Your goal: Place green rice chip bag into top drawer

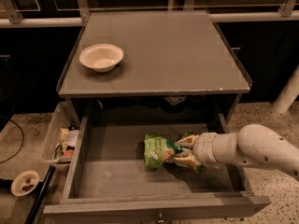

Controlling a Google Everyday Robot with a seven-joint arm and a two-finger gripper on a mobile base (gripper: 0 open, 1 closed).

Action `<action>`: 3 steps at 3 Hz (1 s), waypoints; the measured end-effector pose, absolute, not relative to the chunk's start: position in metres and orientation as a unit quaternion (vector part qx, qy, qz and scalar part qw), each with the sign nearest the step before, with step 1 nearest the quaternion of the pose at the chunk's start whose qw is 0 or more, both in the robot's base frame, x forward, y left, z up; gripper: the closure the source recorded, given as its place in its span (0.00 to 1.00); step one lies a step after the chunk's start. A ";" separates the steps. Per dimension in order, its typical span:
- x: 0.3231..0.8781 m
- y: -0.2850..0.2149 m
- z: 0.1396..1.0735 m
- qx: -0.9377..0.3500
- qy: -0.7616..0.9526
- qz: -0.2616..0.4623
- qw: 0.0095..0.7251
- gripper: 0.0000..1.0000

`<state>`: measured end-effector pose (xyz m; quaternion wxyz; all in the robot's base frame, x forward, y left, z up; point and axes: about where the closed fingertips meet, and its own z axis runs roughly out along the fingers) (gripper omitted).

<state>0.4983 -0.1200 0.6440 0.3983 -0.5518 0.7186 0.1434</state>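
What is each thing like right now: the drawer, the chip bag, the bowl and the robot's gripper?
top drawer: pulled open.
green rice chip bag: inside the drawer, being let go at its right end.
gripper: down in the drawer, opening to let go of the bag.
white bowl: upright and empty on the cabinet top.
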 end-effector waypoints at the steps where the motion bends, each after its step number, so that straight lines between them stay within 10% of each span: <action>1: 0.494 -0.122 0.682 -0.565 0.702 0.128 0.415 0.12; 3: 0.496 -0.121 0.763 -0.604 0.654 0.097 0.444 0.00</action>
